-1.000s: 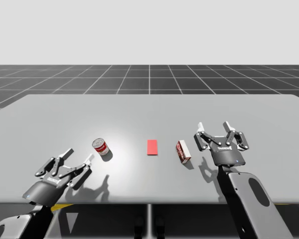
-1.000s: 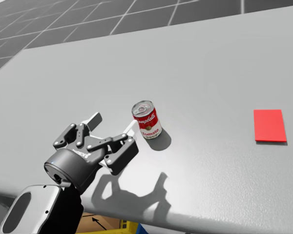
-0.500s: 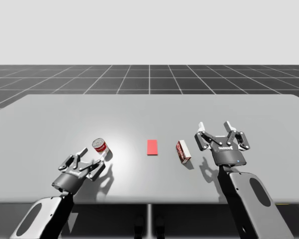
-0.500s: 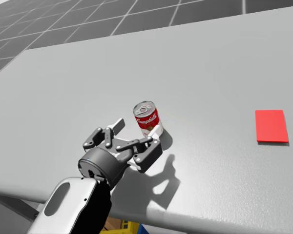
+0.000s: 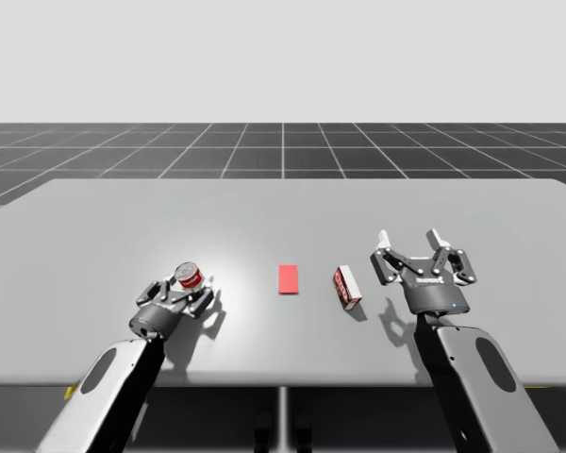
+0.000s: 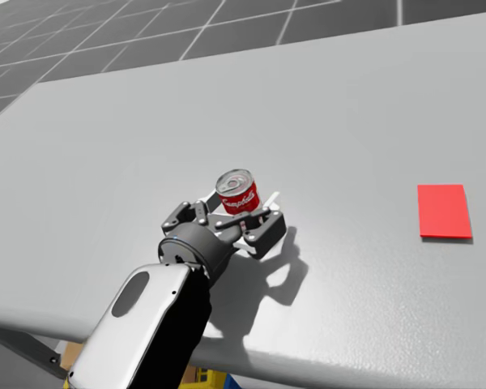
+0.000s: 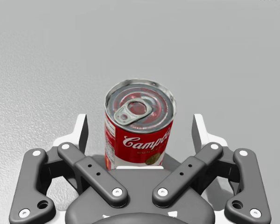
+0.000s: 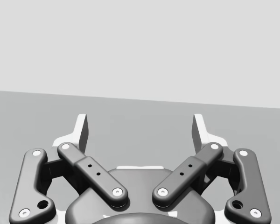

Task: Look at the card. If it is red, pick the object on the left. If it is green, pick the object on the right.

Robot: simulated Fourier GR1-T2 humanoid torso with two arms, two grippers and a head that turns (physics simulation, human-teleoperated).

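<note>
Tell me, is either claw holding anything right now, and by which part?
Nothing is held. The red can stands upright between my left gripper's open fingers, which do not touch its sides. My right gripper is open too.

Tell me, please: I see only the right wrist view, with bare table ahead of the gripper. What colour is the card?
Observer: The card is red.
Operator: Then what stands at its left side?
Observer: In the high view, a red can stands upright there.
Operator: Is the left gripper already shut on the can?
Observer: No. The left gripper is open around it and touches it on neither side.
</note>
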